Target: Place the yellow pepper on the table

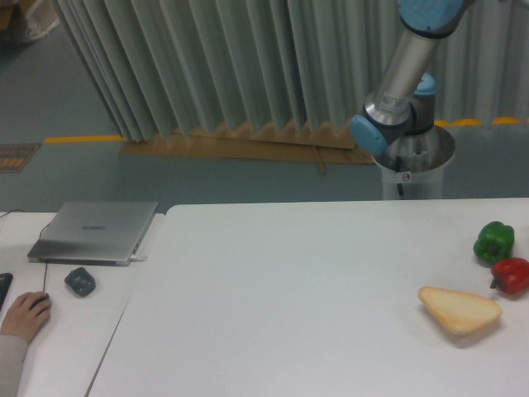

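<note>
The yellow pepper does not show in this view. The white table (281, 281) fills the lower right of the camera view. On its right side lie a green pepper (494, 241), a red pepper (511, 275) and a pale tan bread wedge (459, 309). Only the arm's grey link and blue joint (388, 124) show, behind the table's far edge at the upper right. The gripper itself is out of view.
A smaller white desk (58, 331) on the left holds a closed laptop (92, 231), a small dark object (80, 281) and a person's hand on a mouse (25, 314). A metal cylinder base (413, 169) and a grey pleated curtain (248, 66) stand behind the table.
</note>
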Controlling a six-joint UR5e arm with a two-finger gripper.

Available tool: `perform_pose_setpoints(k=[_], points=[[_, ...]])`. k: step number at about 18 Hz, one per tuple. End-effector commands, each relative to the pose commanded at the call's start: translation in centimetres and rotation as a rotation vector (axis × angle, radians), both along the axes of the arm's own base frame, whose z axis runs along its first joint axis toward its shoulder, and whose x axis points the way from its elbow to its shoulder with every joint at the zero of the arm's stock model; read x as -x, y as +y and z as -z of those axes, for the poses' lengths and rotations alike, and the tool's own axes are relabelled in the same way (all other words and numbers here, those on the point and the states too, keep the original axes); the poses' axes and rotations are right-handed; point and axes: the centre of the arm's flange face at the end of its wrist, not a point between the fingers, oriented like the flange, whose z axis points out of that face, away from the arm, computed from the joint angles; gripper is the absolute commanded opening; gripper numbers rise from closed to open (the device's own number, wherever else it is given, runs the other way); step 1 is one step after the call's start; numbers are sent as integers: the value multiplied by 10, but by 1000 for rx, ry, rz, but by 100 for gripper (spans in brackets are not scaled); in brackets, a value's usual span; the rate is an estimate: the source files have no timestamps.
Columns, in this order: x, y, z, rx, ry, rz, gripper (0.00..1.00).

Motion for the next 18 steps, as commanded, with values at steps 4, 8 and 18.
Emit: perform_pose_setpoints(k=[4,8,18], points=[[-27,31,-20,-88,-60,-181,42],[-56,77,-34,-79,-59,-306,42],[-122,197,-46,-87,85,-549,42]])
